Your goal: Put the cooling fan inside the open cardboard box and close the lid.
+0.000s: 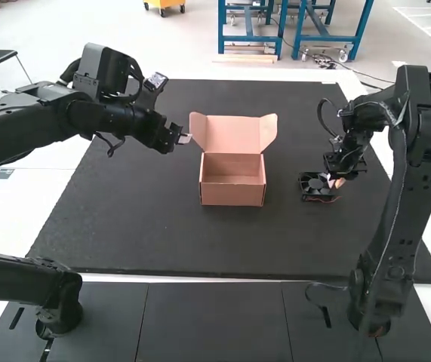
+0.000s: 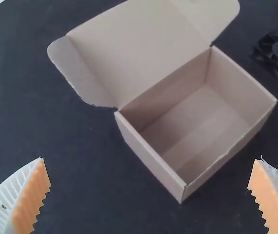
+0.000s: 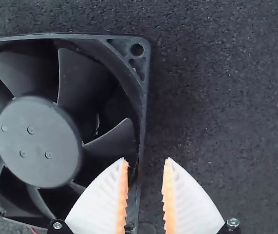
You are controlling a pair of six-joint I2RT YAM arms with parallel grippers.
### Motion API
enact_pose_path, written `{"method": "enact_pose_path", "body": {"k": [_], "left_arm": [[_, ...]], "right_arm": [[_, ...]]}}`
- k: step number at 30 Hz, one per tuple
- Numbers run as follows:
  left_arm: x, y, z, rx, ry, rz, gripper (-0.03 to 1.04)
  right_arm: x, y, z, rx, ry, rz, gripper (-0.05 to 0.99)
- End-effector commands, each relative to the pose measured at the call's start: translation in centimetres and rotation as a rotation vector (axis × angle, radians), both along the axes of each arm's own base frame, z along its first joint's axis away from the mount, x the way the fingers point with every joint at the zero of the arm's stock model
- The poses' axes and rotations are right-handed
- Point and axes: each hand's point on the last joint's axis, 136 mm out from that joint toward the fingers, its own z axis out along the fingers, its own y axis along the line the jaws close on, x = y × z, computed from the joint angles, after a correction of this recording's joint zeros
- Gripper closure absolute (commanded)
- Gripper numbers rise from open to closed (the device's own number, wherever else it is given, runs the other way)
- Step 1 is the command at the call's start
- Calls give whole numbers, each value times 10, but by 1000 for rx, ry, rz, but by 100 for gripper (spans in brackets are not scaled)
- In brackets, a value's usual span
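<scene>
The box sat at the middle of the mat, open side up. Its lid stood upright along the far edge, with a rounded flap at each end. The box was plain brown cardboard with thin, straight walls and a bare, flat floor. Open mat lay on every side of it, widest toward the near edge.

The left gripper hung above the mat just beside the lid's left flap, apart from the cardboard. Its white ribbed fingers were spread wide, and their orange pads had toothed edges.

The fan lay flat on the mat to the right of the box, near it but not touching. It was black plastic, with a square frame, rounded corners holding screw holes, curved blades and a round smooth hub. Bare mat separated it from the box wall, and more lay beyond it to the mat's right edge.

The right gripper was down at the fan's right side, astride the frame's outer wall. One finger was over the blades and the other over the mat. The fingers were only narrowly parted, with a strip of mat showing between the outer pad and the wall. The mat was dark and grainy, and lay on a white table.
</scene>
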Motion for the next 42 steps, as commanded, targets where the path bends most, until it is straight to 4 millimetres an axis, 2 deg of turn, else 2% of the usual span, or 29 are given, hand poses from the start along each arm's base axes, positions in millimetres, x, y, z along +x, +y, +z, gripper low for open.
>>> {"method": "enact_pose_path", "body": {"k": [1, 3, 7, 11, 13, 25, 29, 32, 37, 42], "left_arm": [[2, 0, 25, -30, -52, 8, 5], [2, 0, 24, -29, -50, 8, 5], [1, 1, 25, -30, -49, 9, 5], [1, 1, 24, -30, -49, 9, 5], [1, 1, 24, -31, -48, 10, 5], [1, 1, 25, -32, -49, 10, 5], [1, 1, 25, -31, -48, 10, 5], [0, 1, 23, -28, -44, 11, 5], [1, 6, 16, -27, -33, 26, 5], [6, 17, 3, -17, -20, 62, 5]], "right_arm": [[5, 7, -6, 24, 12, 4, 70], [3, 7, -8, 23, 22, 3, 62], [3, 7, -11, 19, 28, 2, 57], [4, 7, -13, 21, 33, 2, 57], [3, 7, -15, 23, 39, 2, 66], [-5, 14, -19, 61, 75, 6, 81], [-7, 19, -19, 94, 81, 6, 96], [-8, 21, -18, 111, 88, -12, 96], [-2, 29, -2, 179, 70, -44, 96], [4, 32, 39, 203, -15, -45, 96]]}}
